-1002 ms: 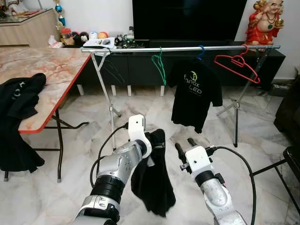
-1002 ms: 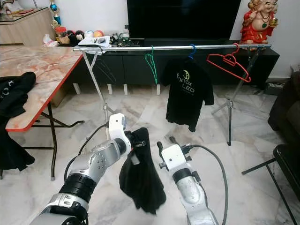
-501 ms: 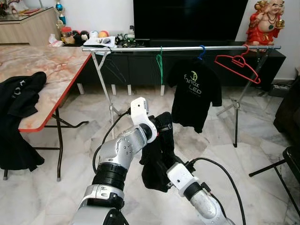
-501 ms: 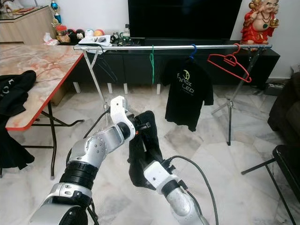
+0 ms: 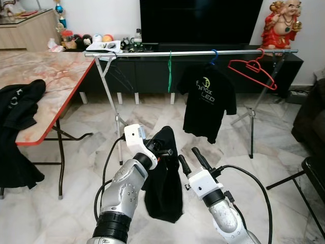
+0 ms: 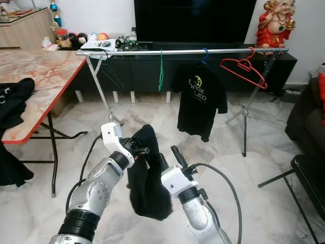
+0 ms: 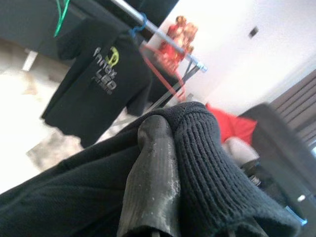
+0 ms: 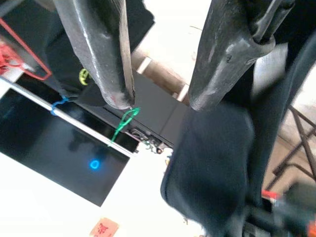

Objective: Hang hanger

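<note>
Hanger: not made out as such; dark garment [image 5: 163, 178] held up in front of the body, presumably draped over it, well short of the rail [image 5: 193, 52].
Left eye, left gripper [image 5: 161, 151]: clamped on the top fold of the garment, cloth hanging straight down below.
Left eye, right gripper [image 5: 192, 156]: fingers spread, empty, just beside the hanging cloth.
Left eye, rail: across the room, carrying a green hanger [image 5: 169, 71], a black T-shirt [image 5: 205, 104] on a blue hook, and a red hanger [image 5: 252, 73]; bare stretch between the dark hanger near the left post and green hanger.
Left eye, table [image 5: 45, 81]: to the left, another black garment [image 5: 18, 109] piled on its edge.
Right eye, layout: same; left hold high on the cloth, right fingers open alongside.
Left wrist, grip: one black finger [image 7: 150, 177] pressed into ribbed dark fabric; T-shirt and rail far beyond.
Right wrist, fingers [image 8: 98, 44]: wide apart, nothing between, dark cloth beside them.
Advice: walk closer before lifting; find the hook first, likely with the free right gripper; keep the left pinch firm so nothing slides off; aim for the bare stretch of rail, clear of the T-shirt.
</note>
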You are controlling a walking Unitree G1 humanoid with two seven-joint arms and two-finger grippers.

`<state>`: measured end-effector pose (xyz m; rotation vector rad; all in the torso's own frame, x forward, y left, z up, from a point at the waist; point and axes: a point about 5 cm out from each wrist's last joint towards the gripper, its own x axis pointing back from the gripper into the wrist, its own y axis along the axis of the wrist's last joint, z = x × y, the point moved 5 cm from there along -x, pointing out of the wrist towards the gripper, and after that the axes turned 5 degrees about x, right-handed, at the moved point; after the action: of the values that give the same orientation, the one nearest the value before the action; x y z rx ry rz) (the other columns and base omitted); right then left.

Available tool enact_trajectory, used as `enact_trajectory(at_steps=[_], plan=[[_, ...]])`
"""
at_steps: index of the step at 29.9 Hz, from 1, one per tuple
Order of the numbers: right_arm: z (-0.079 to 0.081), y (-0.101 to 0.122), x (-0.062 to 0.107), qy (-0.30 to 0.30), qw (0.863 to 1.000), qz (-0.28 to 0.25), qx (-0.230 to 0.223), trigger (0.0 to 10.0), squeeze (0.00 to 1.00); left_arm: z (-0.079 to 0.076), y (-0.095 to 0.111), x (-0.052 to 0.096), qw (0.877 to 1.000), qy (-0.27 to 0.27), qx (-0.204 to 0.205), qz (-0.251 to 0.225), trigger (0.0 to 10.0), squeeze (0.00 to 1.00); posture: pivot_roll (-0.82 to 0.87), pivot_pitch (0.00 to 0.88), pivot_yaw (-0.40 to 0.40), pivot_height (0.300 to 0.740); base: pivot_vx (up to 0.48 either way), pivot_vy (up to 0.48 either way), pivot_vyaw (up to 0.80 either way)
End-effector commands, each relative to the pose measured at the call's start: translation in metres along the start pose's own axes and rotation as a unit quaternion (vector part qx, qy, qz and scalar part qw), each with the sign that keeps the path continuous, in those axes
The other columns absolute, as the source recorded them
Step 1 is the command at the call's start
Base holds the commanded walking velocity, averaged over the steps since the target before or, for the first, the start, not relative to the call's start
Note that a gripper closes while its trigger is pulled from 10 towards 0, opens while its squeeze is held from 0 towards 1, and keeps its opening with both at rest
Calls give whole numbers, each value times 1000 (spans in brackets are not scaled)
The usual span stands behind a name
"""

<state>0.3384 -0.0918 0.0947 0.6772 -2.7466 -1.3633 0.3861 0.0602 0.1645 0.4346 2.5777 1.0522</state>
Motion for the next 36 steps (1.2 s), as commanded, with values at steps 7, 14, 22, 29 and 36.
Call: enact_trajectory(at_steps=[7,14,22,29,36], plan=[[13,4,6,21,999,-16,24,10000,0,-29,41,-17,992,-50,88,-71,10000,0,46,0,49,740,0,0,0],[31,-1,6,67,997,-10,36,10000,0,-47,49,-20,990,-81,92,-70,10000,0,60,0,42,740,0,0,0],[13,3,-7,23,998,-16,58,10000,0,-57,40,-17,990,-100,91,-47,10000,0,65,0,37,740,0,0,0],[-8,0,-12,-33,997,-11,74,10000,0,-61,36,-16,990,-107,89,-34,10000,0,67,0,35,740,0,0,0],[-23,-6,-11,-81,994,9,68,10000,0,-60,32,-16,990,-106,85,-26,10000,0,67,0,37,740,0,0,0]])
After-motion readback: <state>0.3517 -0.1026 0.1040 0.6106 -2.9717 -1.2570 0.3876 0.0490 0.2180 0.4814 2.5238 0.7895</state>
